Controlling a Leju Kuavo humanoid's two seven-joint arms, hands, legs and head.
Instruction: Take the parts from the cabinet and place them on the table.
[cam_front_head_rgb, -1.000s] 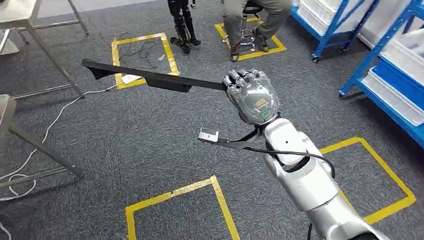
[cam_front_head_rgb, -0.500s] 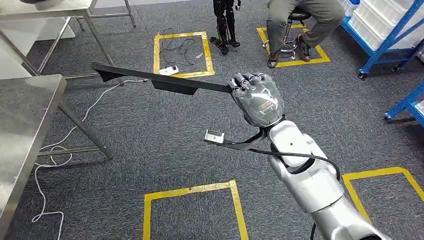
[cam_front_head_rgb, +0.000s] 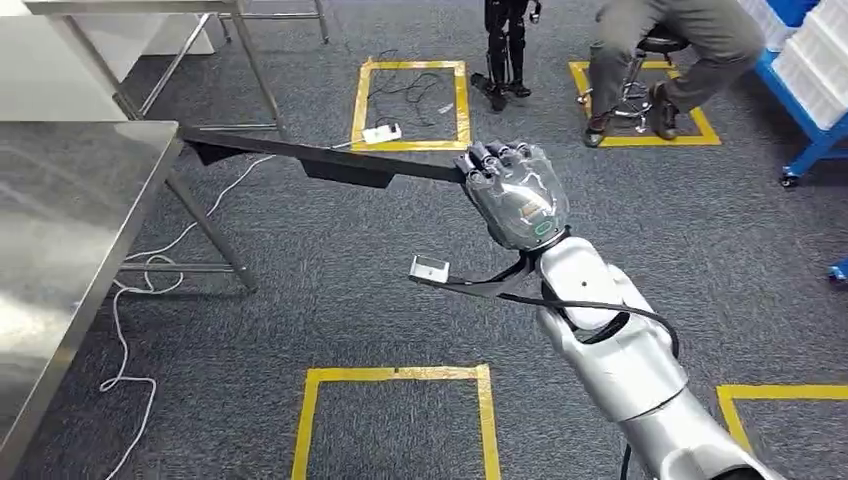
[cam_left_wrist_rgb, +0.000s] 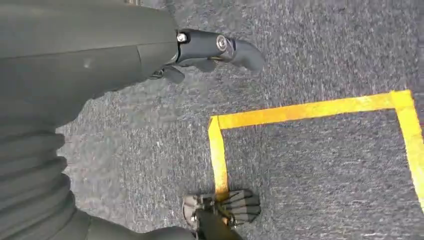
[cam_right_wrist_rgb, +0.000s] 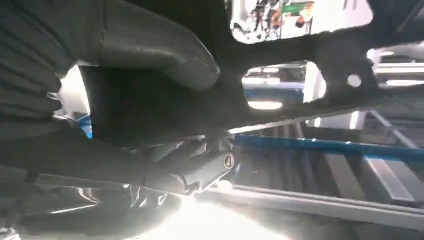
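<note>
Closest to you is a yellow tape square (cam_front_head_rgb: 395, 376) on the grey carpet (cam_front_head_rgb: 300, 290), right below your right arm. Your right hand (cam_front_head_rgb: 515, 195) has its fingers wrapped around the end of a long black part (cam_front_head_rgb: 320, 160), which sticks out level to the left, up in the air. Its far tip sits just beside the corner of the steel table (cam_front_head_rgb: 70, 210) on your left; from the head view you can't tell if it's touching or hanging just over the edge.

Compared with a second ago the whole view has swung, so that's the camera turning, not stuff moving. The table was only a sliver at the left edge before and now takes up a good chunk of that side. The blue shelves have mostly slid out to the right.

Your left hand (cam_left_wrist_rgb: 220, 50) hangs low over the carpet beside a tape corner, fingers loosely curled with nothing in them.

Open carpet runs between the table leg (cam_front_head_rgb: 210, 235) and your arm. A white cable (cam_front_head_rgb: 130, 320) trails on the floor under the table. Further back there's another tape square with a power strip (cam_front_head_rgb: 382, 133), and a seated person (cam_front_head_rgb: 670, 50) on a stool (cam_front_head_rgb: 640, 80).
</note>
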